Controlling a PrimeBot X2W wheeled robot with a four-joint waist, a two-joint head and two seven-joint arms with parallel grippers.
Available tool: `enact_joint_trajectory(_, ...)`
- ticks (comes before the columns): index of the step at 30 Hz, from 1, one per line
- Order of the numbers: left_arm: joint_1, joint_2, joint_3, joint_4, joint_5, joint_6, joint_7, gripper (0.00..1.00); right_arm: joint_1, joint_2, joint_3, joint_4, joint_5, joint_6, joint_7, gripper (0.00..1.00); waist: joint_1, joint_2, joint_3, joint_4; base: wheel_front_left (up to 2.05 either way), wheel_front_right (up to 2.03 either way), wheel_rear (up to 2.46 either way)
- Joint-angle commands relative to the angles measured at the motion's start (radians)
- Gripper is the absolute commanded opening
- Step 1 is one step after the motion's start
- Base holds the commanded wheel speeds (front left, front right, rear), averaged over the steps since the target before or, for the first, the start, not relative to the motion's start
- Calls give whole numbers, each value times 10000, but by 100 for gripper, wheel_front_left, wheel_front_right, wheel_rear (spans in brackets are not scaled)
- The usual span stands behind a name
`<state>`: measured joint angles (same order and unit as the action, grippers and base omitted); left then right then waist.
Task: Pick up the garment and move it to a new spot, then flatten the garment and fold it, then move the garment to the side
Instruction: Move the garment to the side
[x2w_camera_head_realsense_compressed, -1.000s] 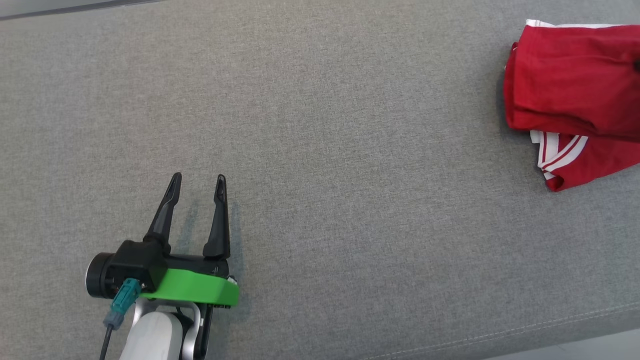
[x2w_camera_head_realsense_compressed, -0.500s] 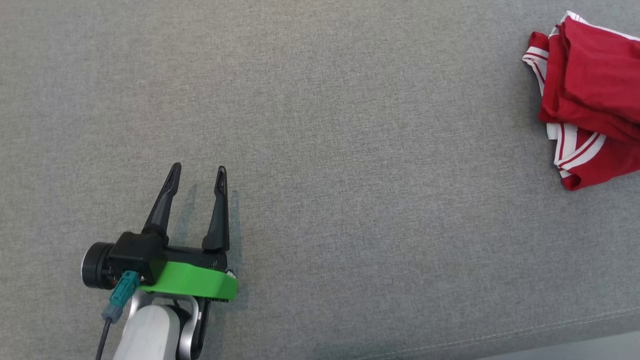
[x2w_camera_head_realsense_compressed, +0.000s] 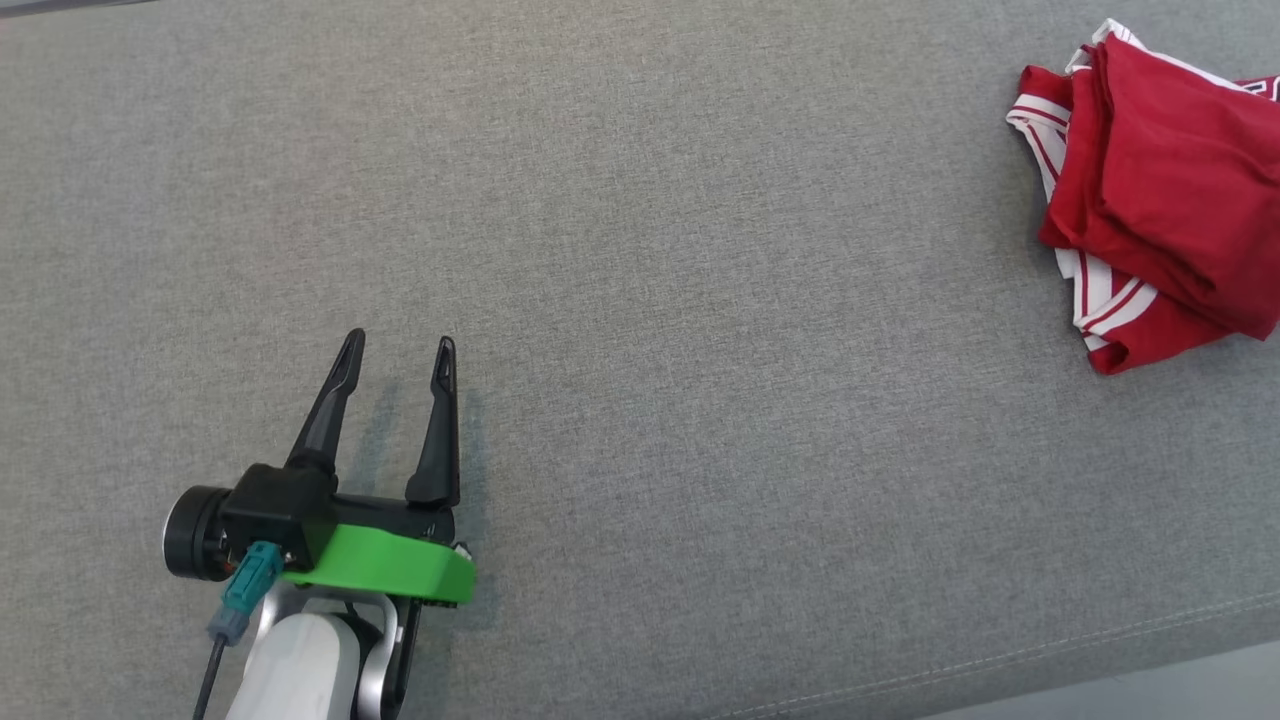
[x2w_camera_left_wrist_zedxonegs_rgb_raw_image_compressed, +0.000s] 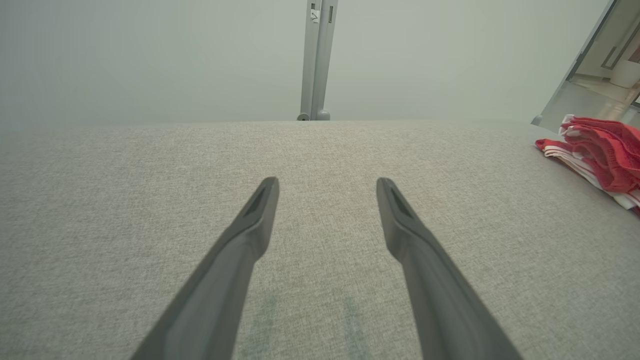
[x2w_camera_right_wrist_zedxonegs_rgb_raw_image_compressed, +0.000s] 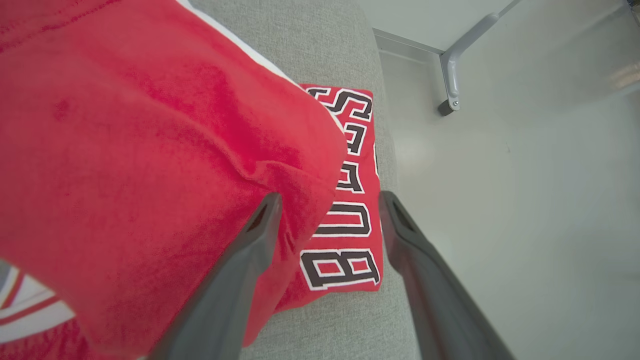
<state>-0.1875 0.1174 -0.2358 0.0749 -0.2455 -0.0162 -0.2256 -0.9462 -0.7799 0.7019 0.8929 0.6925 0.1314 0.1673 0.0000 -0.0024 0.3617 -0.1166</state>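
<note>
The garment is red with white striped trim, lying bunched and folded at the far right of the grey upholstered surface. It also lies at the right edge of the left wrist view as the garment. My left gripper is open at the lower left, low over bare fabric and far from the cloth; in its own view the left gripper has nothing between its fingers. My right gripper is open just above the garment, its left finger against a red fold, the lettered panel showing between the fingers.
The surface's front edge with a stitched seam runs along the lower right, pale floor beyond it. In the right wrist view the surface ends beside the garment, with floor and a metal leg past it. A grey post stands behind the surface.
The garment has changed from a squarer bundle to a tilted, slumped heap at the right edge. The head view has shifted a little. My left gripper has stayed open in place.
</note>
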Motion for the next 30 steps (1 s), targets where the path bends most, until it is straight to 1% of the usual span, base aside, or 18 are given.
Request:
enact_joint_trajectory(1,50,92,-7,-24,-32,51,21,100,209,82,40,93,49,-17,-105,100,0,24,-45,-75,0,0,0)
enact_joint_trajectory(7,149,151,-33,-14,-59,100,65,100,301,298,114,393,102,-17,-585,100,0,24,-195,-255,0,0,0)
enact_joint_trajectory(11,175,172,-39,-25,-105,146,73,100,-10,411,-90,596,2,-17,-1364,100,0,24,-395,-362,0,0,0)
enact_joint_trajectory(12,175,172,-39,-25,-105,146,73,100,-10,411,-90,596,2,-17,-1364,100,0,24,-395,-362,0,0,0)
enact_joint_trajectory(15,209,150,8,15,-191,168,16,100,-259,572,-249,719,-123,-16,-2028,100,0,24,-627,-409,0,0,0)
enact_joint_trajectory(17,248,85,49,48,-351,93,-51,100,-432,699,-378,810,-233,-16,-2474,100,0,24,-836,-414,0,0,0)
enact_joint_trajectory(24,417,2,511,315,-674,370,-225,100,-684,1460,-806,1001,-504,-16,-3739,100,0,24,-1582,-344,0,0,0)
enact_joint_trajectory(29,649,1,954,538,-948,600,-309,100,-237,2270,-1258,824,-604,-16,-4214,100,0,24,-2078,-212,0,0,0)
enact_joint_trajectory(30,710,12,1042,571,-1007,634,-308,100,-140,2353,-1372,786,-707,-17,-4256,100,0,24,-2161,-181,0,0,0)
